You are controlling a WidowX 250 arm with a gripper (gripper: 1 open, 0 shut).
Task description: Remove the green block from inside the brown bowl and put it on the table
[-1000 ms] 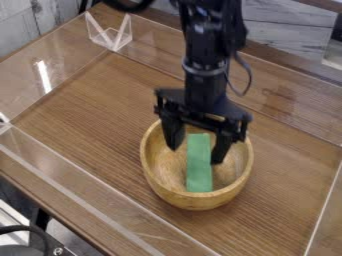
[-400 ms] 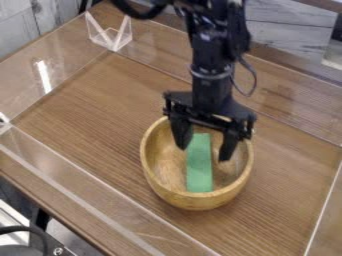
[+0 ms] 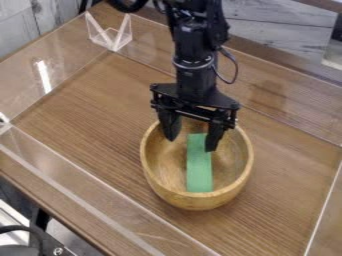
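Bowl (image 3: 162, 182): its near wall was to be cleared, unbumped.
Green block (image 3: 199, 165): lay inside the bowl, best pinched across its narrow width.
Hand (image 3: 191, 133): was spread, to be centred before being lowered.
Counter (image 3: 80, 110): was left for gentle placing.

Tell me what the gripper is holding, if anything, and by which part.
Nothing is held: the green block lies in the brown bowl, and the gripper is open.
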